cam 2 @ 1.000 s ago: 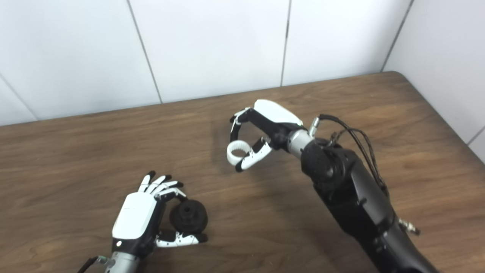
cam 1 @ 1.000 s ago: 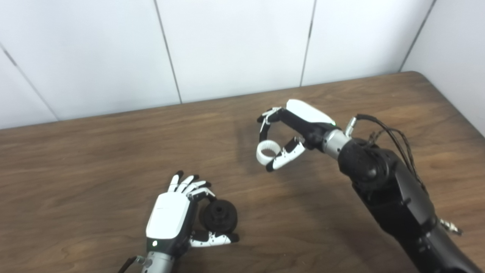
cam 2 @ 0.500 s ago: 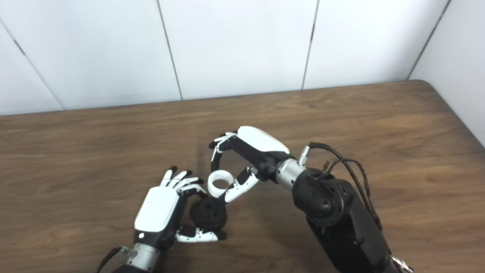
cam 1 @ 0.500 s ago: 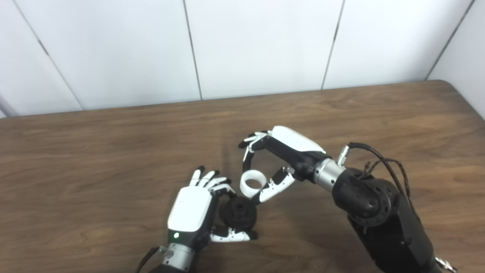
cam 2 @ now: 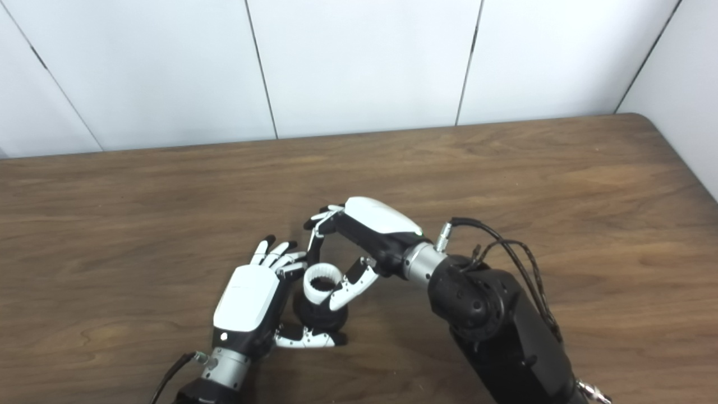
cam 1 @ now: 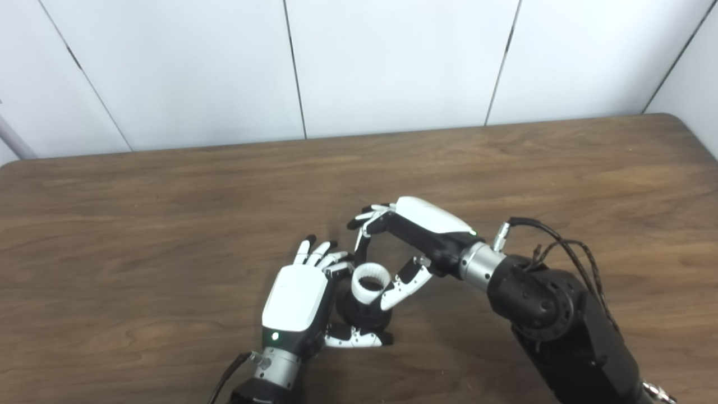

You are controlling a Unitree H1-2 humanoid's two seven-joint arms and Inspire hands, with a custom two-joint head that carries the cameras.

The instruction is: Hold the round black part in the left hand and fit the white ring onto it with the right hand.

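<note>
Left eye view: right hand (cam 1: 415, 235) holds white ring (cam 1: 369, 282) over black part (cam 1: 364, 317).

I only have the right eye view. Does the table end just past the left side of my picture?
Observer: Yes. The left eye view shows the table rounding off at its far left corner, well left of the left hand that holds the black part.
Operator: Is anything over by that corner?
Observer: A grey bar slants across the wall just above it, cut off by the picture's edge.
</note>
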